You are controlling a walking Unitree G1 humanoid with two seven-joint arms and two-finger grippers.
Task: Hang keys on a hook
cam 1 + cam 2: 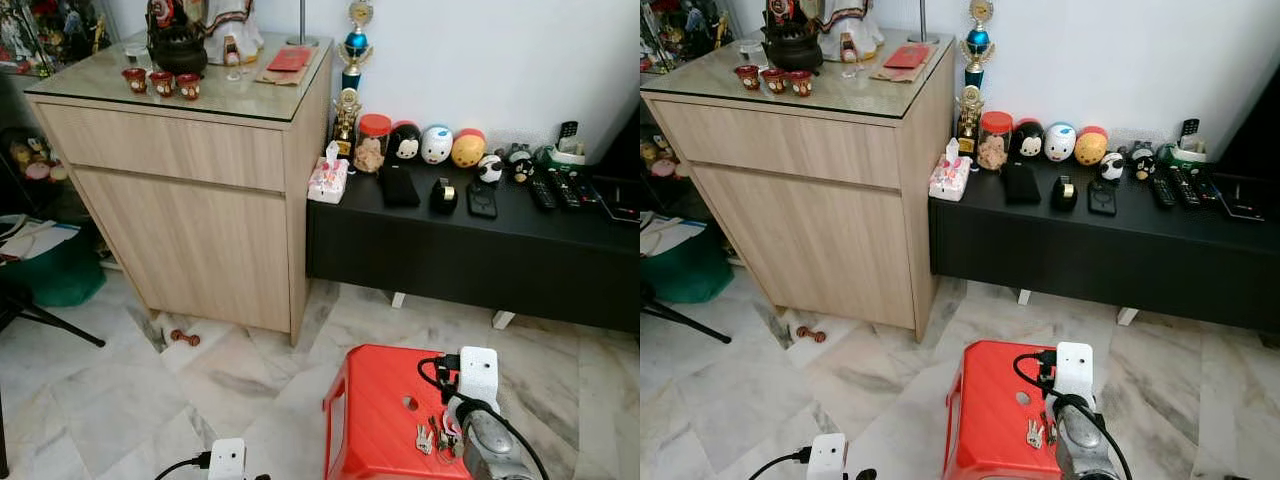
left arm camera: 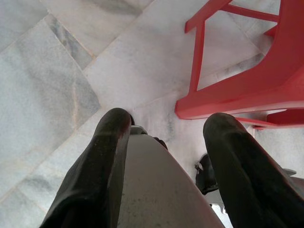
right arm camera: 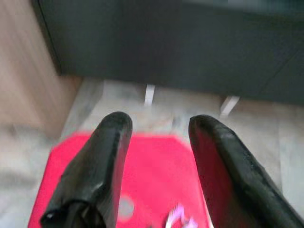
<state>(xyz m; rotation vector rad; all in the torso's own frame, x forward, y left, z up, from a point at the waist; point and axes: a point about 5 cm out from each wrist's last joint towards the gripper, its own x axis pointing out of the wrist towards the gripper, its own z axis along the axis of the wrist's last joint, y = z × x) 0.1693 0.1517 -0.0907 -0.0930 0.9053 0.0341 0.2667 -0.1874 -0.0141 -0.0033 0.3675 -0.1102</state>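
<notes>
One small key bunch [image 1: 424,438] on red stool [image 1: 375,400], right gripper [image 3: 159,156] above, jaws spread.
Light, loose, jangling metal; probably best pinched at the ring, at 6 o'clock from the stool's hole.

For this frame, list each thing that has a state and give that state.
keys: lying on the stool, not held
red stool: upright on the floor
right gripper: jaws open, above the stool
left gripper: jaws open, holding nothing, above the floor
cabinet: shut
snack jar: red lid on

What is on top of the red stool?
A bunch of keys lies on the red stool, by its round hole. The right pincer hangs open above; the arm covers the stool's right edge.
</notes>
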